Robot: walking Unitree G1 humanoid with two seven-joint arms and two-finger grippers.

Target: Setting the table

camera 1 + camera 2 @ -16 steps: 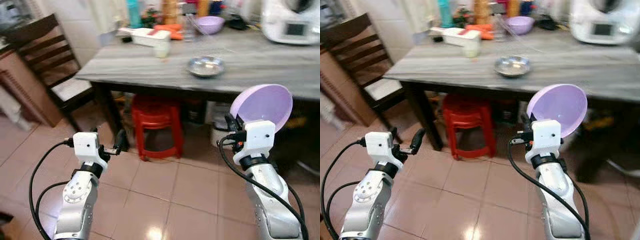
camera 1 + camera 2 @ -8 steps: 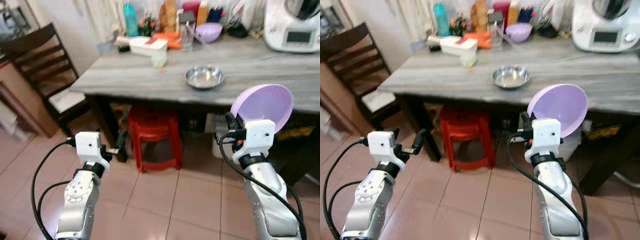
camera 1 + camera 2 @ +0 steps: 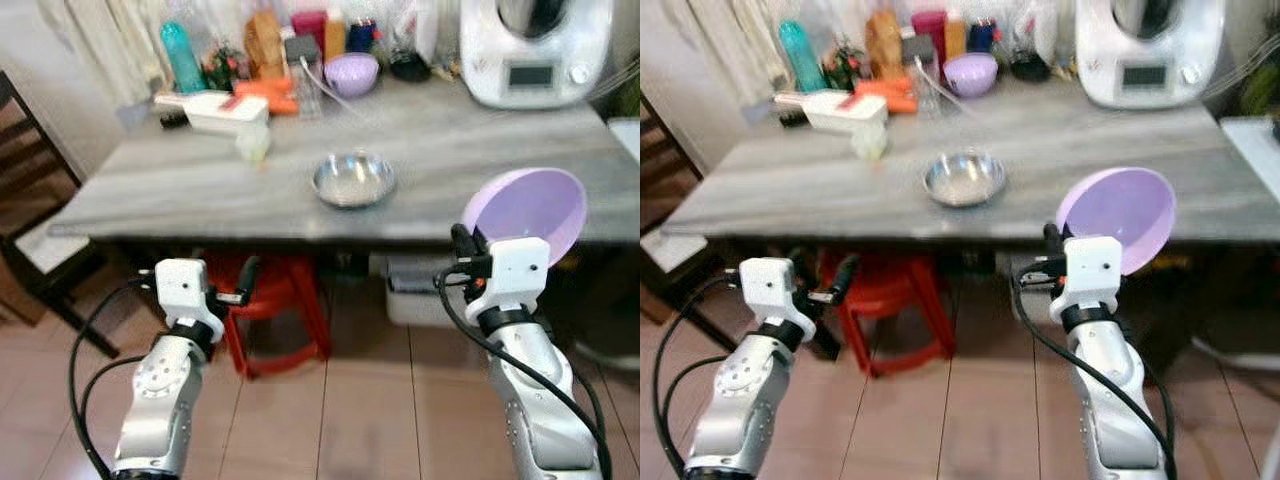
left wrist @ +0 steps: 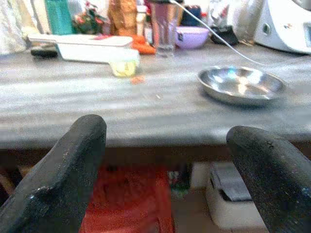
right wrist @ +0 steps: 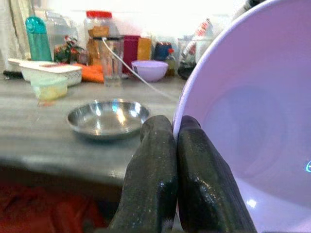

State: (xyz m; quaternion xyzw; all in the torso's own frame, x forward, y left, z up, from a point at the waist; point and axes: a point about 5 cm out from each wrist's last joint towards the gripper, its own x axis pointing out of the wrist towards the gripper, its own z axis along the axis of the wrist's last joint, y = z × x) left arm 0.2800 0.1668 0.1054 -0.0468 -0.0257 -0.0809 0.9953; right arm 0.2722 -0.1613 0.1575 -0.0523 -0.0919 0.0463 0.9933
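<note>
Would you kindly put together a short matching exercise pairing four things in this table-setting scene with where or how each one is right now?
Things:
1. large purple bowl
2. steel dish
3. red stool
4. left gripper

States:
A. on the floor under the table
B. open and holding nothing
C. pinched at the rim by the right gripper, above table height
D. resting mid-table, apart from the other things

Pairs: 1-C, 2-D, 3-A, 4-B

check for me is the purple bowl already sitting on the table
No, the right gripper holds the purple bowl by its rim in the air, in front of the table edge.
</note>
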